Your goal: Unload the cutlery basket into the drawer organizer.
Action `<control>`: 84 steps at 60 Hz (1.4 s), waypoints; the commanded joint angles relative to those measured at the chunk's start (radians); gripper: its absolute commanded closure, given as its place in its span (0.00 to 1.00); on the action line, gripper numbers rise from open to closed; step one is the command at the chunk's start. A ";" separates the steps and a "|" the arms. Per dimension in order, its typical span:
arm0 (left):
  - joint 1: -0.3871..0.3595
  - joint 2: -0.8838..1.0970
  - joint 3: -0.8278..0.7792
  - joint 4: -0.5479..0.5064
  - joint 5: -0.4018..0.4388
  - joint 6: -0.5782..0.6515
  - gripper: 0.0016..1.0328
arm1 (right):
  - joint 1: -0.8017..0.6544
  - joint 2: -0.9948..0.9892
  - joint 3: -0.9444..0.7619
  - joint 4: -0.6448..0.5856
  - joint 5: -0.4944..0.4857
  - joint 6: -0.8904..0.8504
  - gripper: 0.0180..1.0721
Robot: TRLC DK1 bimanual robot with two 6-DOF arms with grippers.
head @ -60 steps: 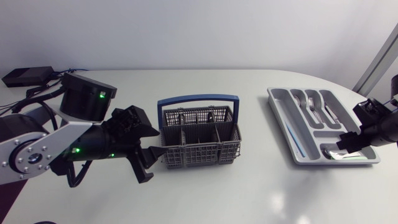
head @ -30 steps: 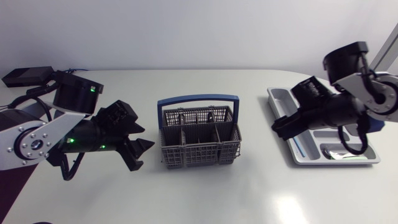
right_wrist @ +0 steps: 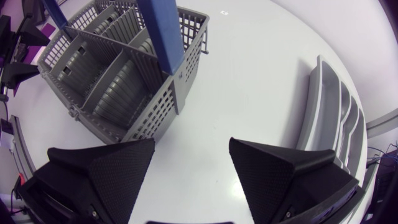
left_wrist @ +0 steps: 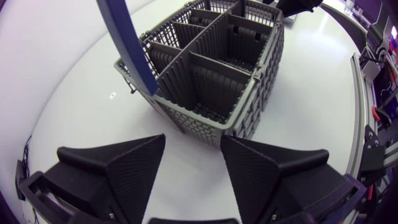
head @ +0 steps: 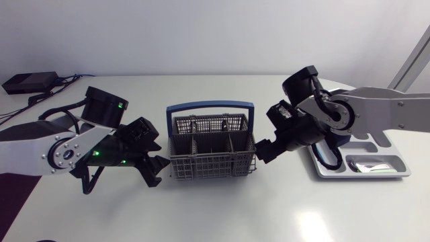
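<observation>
Cutlery basket (head: 212,165) is being shown mid-table, its compartments apparently empty. It is being flanked by the left gripper (head: 158,171) and right gripper (head: 263,152), both spread wide and gripping nothing. Farther off, a spoon (head: 368,165) is being stored in the organizer (head: 396,144). Unloading is being judged essentially complete.

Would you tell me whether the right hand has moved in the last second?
Yes: in the head view the right hand swung leftward off the drawer organizer to the cutlery basket's right end.
</observation>
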State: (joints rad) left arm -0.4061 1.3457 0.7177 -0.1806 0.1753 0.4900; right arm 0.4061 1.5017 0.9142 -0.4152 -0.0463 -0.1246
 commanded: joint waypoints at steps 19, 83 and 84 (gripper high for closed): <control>0.058 0.133 0.109 0.046 0.020 0.032 0.38 | 0.082 0.101 0.114 0.009 0.016 0.057 0.18; 0.256 -0.117 0.052 0.056 0.036 -0.048 0.06 | -0.089 -0.167 -0.048 0.075 0.207 -0.007 0.05; 0.259 -0.126 0.052 0.055 0.038 -0.057 0.05 | -0.096 -0.176 -0.052 0.078 0.207 -0.012 0.05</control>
State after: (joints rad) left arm -0.1677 1.2617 0.7963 -0.1295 0.2047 0.4809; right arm 0.3374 1.3746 0.9047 -0.3538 0.1509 -0.1135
